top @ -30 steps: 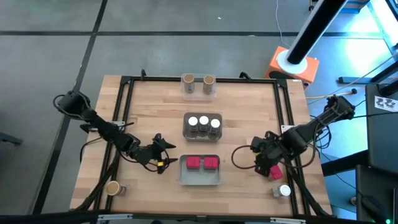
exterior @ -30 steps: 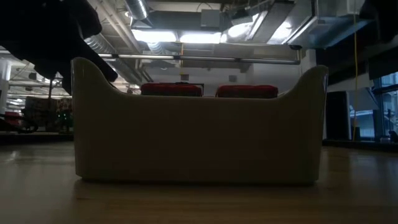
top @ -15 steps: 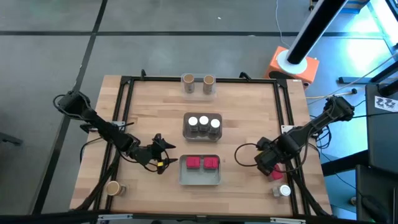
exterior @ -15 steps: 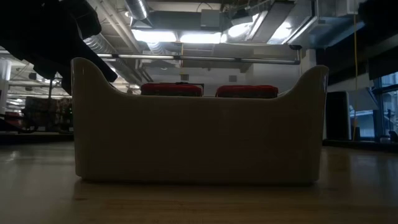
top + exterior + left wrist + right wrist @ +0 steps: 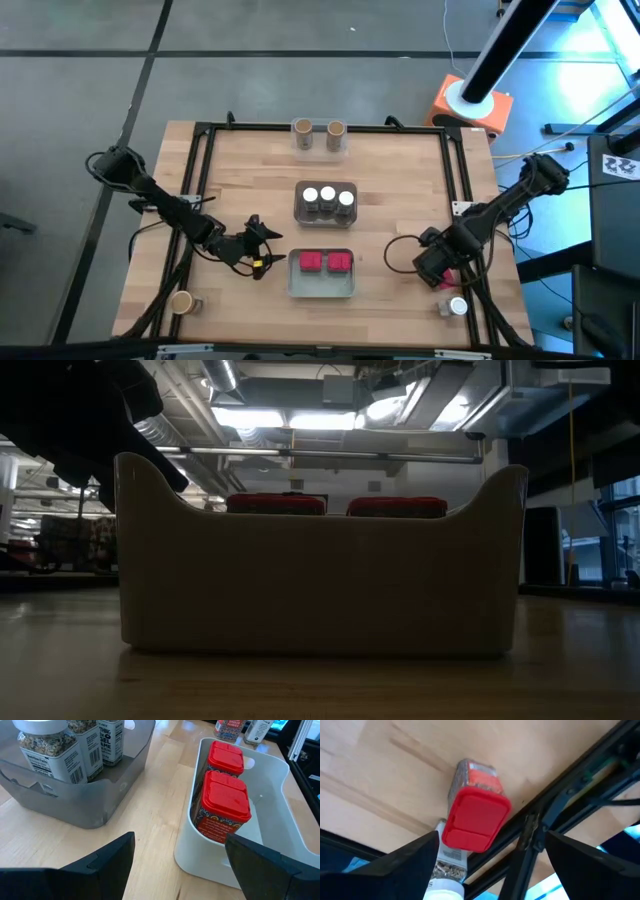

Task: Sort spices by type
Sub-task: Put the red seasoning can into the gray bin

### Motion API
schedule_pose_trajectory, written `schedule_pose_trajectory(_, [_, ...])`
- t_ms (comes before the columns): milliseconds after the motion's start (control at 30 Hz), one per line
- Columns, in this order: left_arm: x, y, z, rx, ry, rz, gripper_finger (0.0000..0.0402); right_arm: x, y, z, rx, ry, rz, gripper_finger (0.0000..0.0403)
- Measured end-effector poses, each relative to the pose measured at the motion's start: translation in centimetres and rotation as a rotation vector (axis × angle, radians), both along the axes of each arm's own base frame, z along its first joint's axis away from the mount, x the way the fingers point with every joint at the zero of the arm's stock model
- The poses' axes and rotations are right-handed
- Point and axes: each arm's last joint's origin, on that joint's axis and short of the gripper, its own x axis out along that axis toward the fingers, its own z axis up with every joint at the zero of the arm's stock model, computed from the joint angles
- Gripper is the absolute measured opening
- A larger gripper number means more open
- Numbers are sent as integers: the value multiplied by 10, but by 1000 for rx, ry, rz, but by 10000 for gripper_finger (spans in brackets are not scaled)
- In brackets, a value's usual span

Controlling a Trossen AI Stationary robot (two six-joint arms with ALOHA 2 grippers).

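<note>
A loose red-lidded spice box (image 5: 475,820) stands on the table by the right frame rail, showing as a red patch (image 5: 451,279) from above. My right gripper (image 5: 495,870) hovers over it, open, with its fingers on either side and not touching; its place from above is (image 5: 443,270). A white-lidded jar (image 5: 456,307) stands just nearer. My left gripper (image 5: 267,248) waits open left of the white tray (image 5: 322,288), which holds two red boxes (image 5: 225,802). A grey tray (image 5: 327,215) holds three white-lidded jars. Two tan-topped cylinders (image 5: 318,131) stand at the far edge and one (image 5: 181,302) at the near left corner.
Black frame rails run along the table's sides, one (image 5: 555,815) right beside the loose red box. The white tray (image 5: 320,575) fills the low view, with the left arm dark at its upper left. Bare wood lies between the trays and the right gripper.
My right gripper has shifted a little toward the table's near right corner, over the loose red box, which it now covers more of in the high view. The left arm and all the containers have kept still.
</note>
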Motion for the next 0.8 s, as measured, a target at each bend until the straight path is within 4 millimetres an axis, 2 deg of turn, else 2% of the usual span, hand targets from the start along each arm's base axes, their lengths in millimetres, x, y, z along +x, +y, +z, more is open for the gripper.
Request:
schedule_pose_trajectory(367, [0, 0, 0, 0, 1, 0, 294, -13, 24, -23, 43, -28, -26, 363])
schedule_pose_trajectory(600, [0, 0, 0, 0, 1, 0, 294, -23, 25, -35, -7, 3, -43, 363])
schedule_pose_trajectory(800, [0, 0, 0, 1, 2, 0, 294, -23, 23, -46, -9, -24, -45, 363])
